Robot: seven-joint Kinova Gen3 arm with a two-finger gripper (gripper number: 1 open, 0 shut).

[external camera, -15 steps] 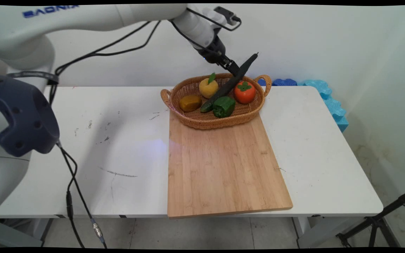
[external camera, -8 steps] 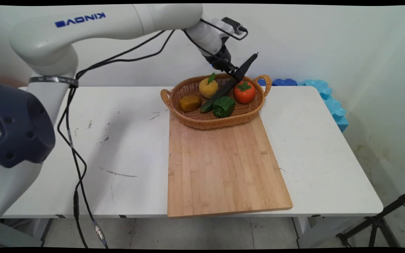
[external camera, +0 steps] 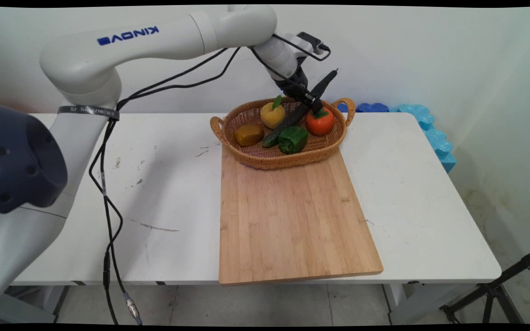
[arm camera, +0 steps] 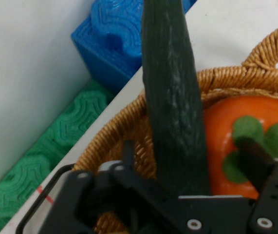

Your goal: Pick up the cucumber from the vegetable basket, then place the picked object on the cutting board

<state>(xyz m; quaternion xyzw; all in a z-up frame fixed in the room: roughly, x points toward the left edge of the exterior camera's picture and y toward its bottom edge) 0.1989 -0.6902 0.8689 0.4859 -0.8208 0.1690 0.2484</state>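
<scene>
Blue foam (arm camera: 110, 36) behind cucumber (arm camera: 174, 107)

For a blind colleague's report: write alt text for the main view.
A white robot arm's black gripper is at a dark green cucumber that leans out of a wicker basket. The basket also holds a yellow fruit, green pepper, orange persimmon and brown piece, behind a wooden cutting board.
</scene>
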